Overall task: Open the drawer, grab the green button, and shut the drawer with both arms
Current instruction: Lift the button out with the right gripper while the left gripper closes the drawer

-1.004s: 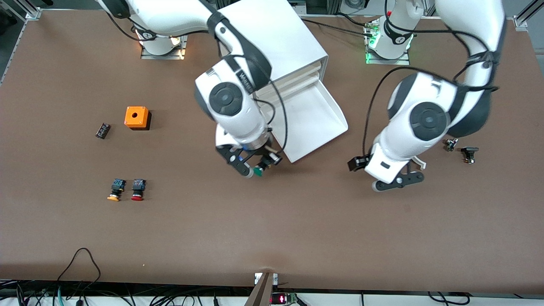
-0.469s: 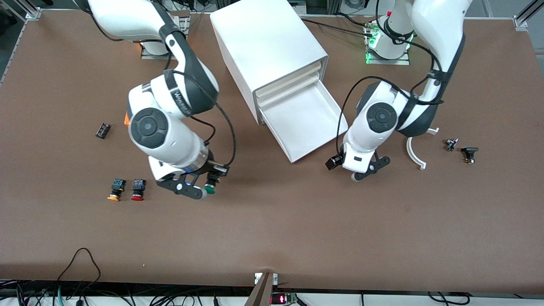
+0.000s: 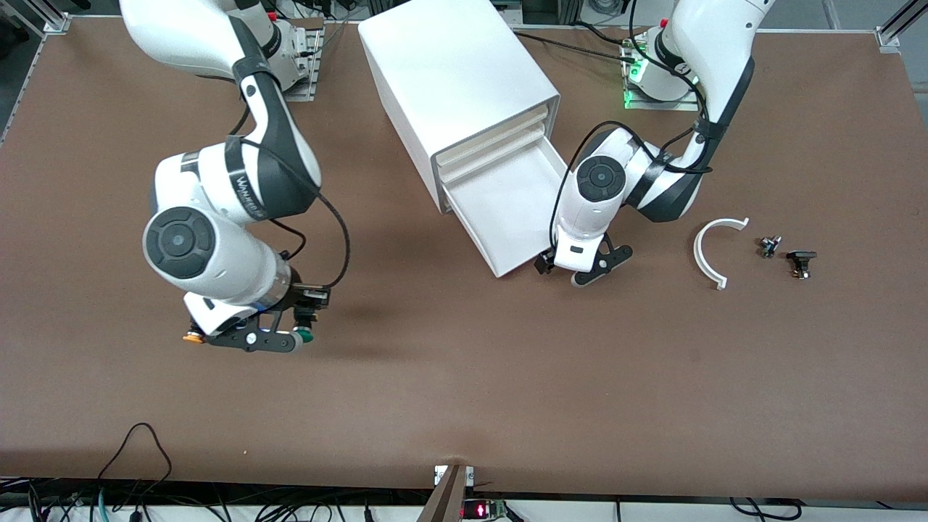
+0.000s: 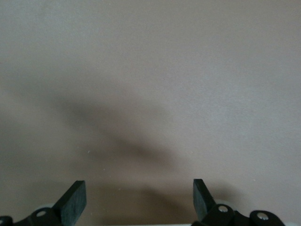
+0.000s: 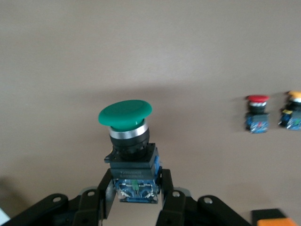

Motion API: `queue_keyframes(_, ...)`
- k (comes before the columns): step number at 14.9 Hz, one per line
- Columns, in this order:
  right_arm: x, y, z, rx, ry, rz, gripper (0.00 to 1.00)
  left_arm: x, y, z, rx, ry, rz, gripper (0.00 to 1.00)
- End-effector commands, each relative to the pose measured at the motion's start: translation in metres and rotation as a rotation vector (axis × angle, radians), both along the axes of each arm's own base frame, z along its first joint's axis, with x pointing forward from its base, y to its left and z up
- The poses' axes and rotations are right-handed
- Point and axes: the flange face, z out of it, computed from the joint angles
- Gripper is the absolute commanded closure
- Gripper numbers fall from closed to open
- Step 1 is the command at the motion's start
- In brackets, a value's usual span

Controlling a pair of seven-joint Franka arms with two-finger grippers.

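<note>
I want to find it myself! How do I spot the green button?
Find the big white cabinet, then follow the right arm toward its end of the table. Its right gripper is shut on the green button. Its green cap sets it apart from the red button and orange button nearby.

Green-capped button (image 5: 125,114), white drawer (image 3: 516,209), brown table (image 3: 464,391)

Matt brown table (image 3: 464,406) — faintly grainy. The button (image 5: 130,155) pairs a smooth green plastic cap with a shiny metal collar and a black plastic body. Cabinet (image 3: 457,80) and drawer (image 3: 515,210) — smooth white plastic, softly glossy.
</note>
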Motion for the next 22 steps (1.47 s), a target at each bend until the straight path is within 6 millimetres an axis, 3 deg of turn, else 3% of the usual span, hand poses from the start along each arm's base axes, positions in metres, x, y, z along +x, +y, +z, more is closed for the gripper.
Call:
queue_keyframes(1,0.000,-0.032,0.006,0.022,0.027,0.084,1.00,-0.001,0.001,-0.007,0.016,-0.023,-0.006,0.00)
queue_keyframes(4,-0.005,-0.056,-0.005,0.036,0.042,0.170,1.00,-0.004,0.001,-0.016,0.020,-0.007,0.003,0.00)
queue_keyframes(7,-0.012,-0.079,-0.018,0.049,0.023,0.169,1.00,-0.012,-0.012,-0.020,0.022,-0.001,0.018,0.00)
queue_keyframes(9,-0.007,-0.084,-0.025,0.047,0.003,0.169,1.00,-0.022,-0.028,-0.017,0.011,0.006,-0.007,0.00)
queue_keyframes(10,-0.003,-0.097,-0.033,0.050,-0.005,0.169,1.00,-0.026,-0.034,-0.016,0.009,0.013,-0.017,0.00)
queue_keyframes(12,-0.001,-0.109,-0.064,0.059,-0.027,0.165,1.00,-0.043,-0.047,-0.018,0.004,0.033,-0.040,0.00)
queue_keyframes(16,-0.003,-0.113,-0.119,0.091,-0.010,0.120,1.00,-0.069,-0.071,-0.017,0.000,0.081,-0.062,0.00)
queue_keyframes(19,-0.006,-0.104,-0.152,0.105,0.022,0.098,1.00,-0.089,-0.088,-0.016,0.017,0.119,-0.072,0.00)
queue_keyframes(22,-0.007,-0.114,-0.194,0.090,0.022,0.076,1.00,-0.103,-0.097,-0.015,0.027,0.157,-0.078,0.00)
